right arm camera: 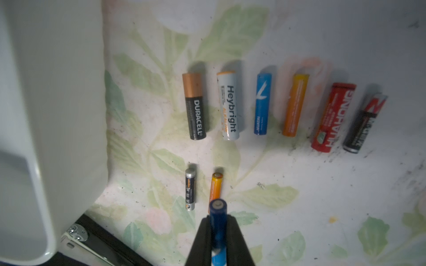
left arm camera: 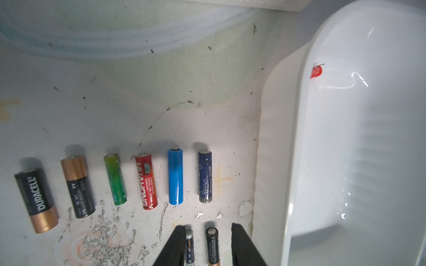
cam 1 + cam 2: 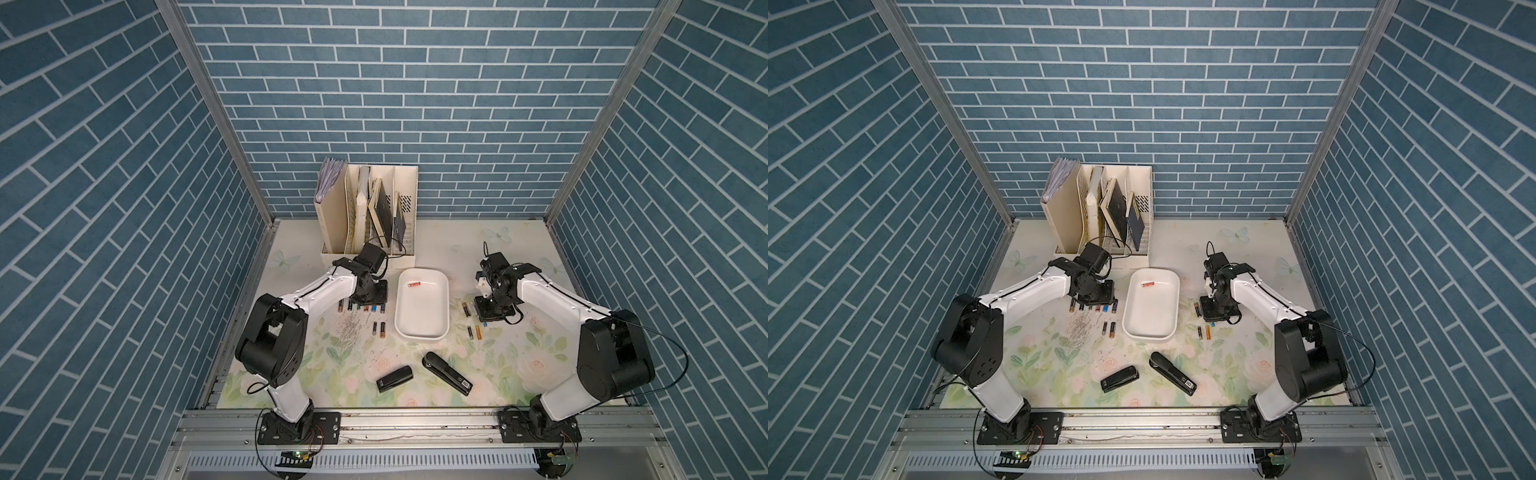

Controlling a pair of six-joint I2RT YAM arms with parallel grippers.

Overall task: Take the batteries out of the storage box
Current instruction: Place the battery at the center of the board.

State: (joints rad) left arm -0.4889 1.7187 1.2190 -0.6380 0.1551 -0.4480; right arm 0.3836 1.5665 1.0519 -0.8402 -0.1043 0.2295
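Note:
The white storage box (image 3: 420, 318) sits mid-table and holds one red battery (image 3: 414, 284), whose end shows over the box rim (image 2: 276, 138) in the left wrist view (image 2: 316, 71). To the left of the box, a row of batteries (image 2: 175, 177) lies on the table. My left gripper (image 2: 208, 226) stands open just above the table, over two more batteries (image 2: 212, 244) lying between its fingers. On the box's right side, my right gripper (image 1: 218, 217) is shut on a blue battery (image 1: 217, 230), above an orange one (image 1: 216, 186) and close to another row (image 1: 229, 106).
A cream file holder (image 3: 368, 212) with books stands at the back. Two black staplers (image 3: 394, 378) (image 3: 446, 372) lie toward the front. Dark scuff marks are scattered left of the box. One stapler (image 1: 96, 239) shows beside the box wall (image 1: 57, 92).

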